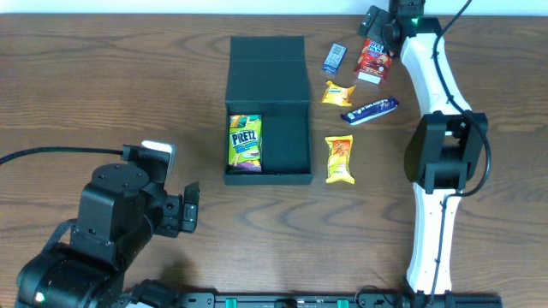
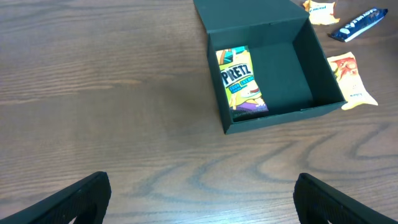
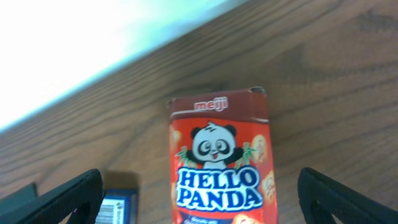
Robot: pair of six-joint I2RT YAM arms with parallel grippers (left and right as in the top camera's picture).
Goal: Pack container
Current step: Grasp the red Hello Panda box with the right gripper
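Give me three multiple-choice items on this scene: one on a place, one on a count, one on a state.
1. Where is the Pretz box? A inside the container; B outside, to its right; C outside, to its left.
2. How many snack packs lie outside the container? A three; B five; C seven.
3. The container's lid is: A shut; B open; C missing.
Key: 1 A, it lies within the walls; 2 B, five show in the overhead view; 3 B, the flap lies folded back.

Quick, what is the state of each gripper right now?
Left gripper: open, holding nothing.
Right gripper: open; the red snack box lies between its fingers, not gripped.
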